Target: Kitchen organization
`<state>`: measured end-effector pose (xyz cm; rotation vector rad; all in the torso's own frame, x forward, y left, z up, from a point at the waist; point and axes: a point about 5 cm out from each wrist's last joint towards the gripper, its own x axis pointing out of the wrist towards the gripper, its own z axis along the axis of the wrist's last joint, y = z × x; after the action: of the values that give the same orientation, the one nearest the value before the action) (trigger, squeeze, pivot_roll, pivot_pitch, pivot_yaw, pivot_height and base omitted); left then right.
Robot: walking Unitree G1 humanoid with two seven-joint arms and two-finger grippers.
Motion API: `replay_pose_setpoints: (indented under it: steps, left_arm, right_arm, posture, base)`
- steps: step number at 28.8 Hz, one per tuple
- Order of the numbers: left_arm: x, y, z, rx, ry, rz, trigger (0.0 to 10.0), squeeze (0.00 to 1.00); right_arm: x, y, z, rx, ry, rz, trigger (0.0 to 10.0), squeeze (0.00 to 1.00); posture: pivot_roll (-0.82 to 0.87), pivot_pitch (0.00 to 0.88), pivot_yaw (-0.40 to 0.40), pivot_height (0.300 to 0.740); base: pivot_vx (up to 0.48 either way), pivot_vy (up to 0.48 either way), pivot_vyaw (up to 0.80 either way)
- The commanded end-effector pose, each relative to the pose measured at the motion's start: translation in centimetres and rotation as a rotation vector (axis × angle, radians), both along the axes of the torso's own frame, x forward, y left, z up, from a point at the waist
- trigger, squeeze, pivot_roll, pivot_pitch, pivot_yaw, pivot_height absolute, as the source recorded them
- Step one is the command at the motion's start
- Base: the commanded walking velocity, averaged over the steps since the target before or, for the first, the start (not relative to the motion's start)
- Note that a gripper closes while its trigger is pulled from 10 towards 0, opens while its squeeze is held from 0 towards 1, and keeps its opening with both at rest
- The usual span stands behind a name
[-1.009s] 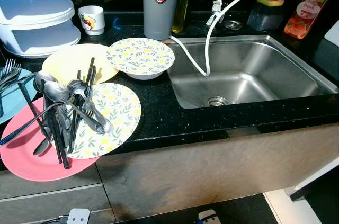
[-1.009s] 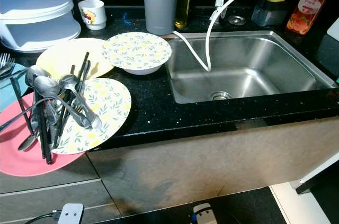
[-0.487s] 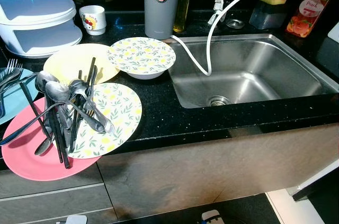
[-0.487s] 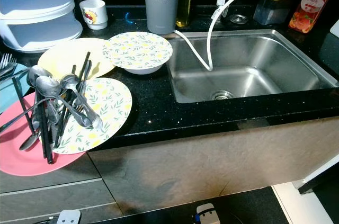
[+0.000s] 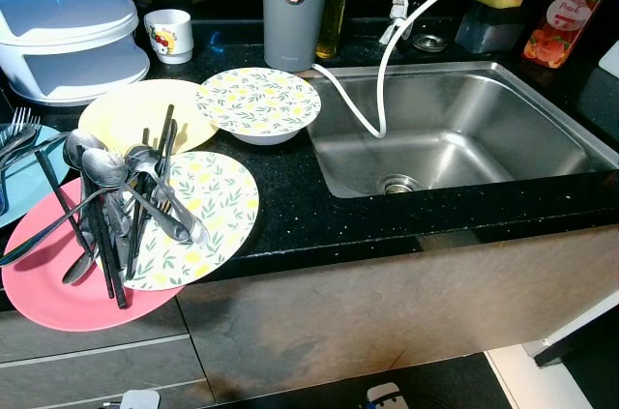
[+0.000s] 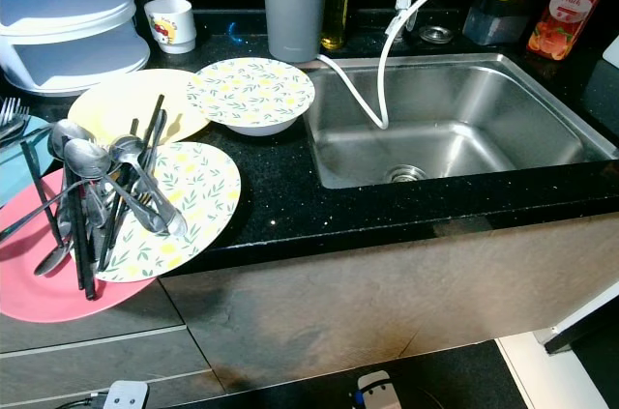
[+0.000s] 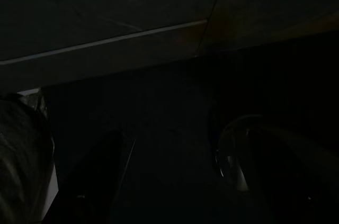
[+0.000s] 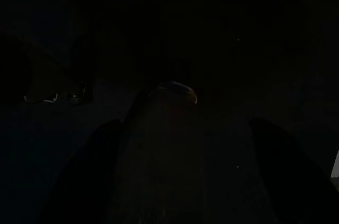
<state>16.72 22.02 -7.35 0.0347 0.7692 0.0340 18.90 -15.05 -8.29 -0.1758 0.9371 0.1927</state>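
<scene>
A heap of spoons, forks and black chopsticks lies across a floral plate and a pink plate at the counter's front left. Behind them are a yellow plate and a floral bowl. At the left edge, a blue plate carries forks. The steel sink is bare, and a white hose hangs into it. My left gripper and right gripper hang idle in deep shade below the counter.
White stacked containers and a small mug stand at the back left. A grey canister, an oil bottle, a sponge holder and an orange soap bottle line the back. The counter's front edge overhangs the cabinets.
The head view has shifted slightly since one second ago. Nothing on the counter has moved.
</scene>
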Motion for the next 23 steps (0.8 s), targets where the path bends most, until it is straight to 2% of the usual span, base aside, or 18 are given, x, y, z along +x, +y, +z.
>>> replay_pose_setpoints:
  steps: [1,12,23]
  left_arm:
    - [-0.89,0.60,-0.29,0.022,0.033,-0.011,10.0,0.00]
    - [-0.51,0.44,-0.10,0.020,0.021,-0.014,10.0,0.00]
    - [-0.48,0.28,-0.06,0.018,0.016,-0.015,10.0,0.00]
  right_arm:
    - [-1.67,-0.01,-0.86,-0.005,0.068,-0.001,10.0,0.00]
    - [-1.82,-0.46,-0.91,-0.018,0.072,0.003,10.0,0.00]
    - [-1.76,-0.19,-0.90,-0.014,0.071,0.007,10.0,0.00]
  posture:
    - [0.11,0.166,-0.008,0.740]
    - [0.10,0.162,-0.007,0.740]
    - [0.11,0.161,-0.009,0.740]
  base:
    - [0.000,0.000,0.00]
    - [0.000,0.000,0.00]
    - [0.000,0.000,0.00]
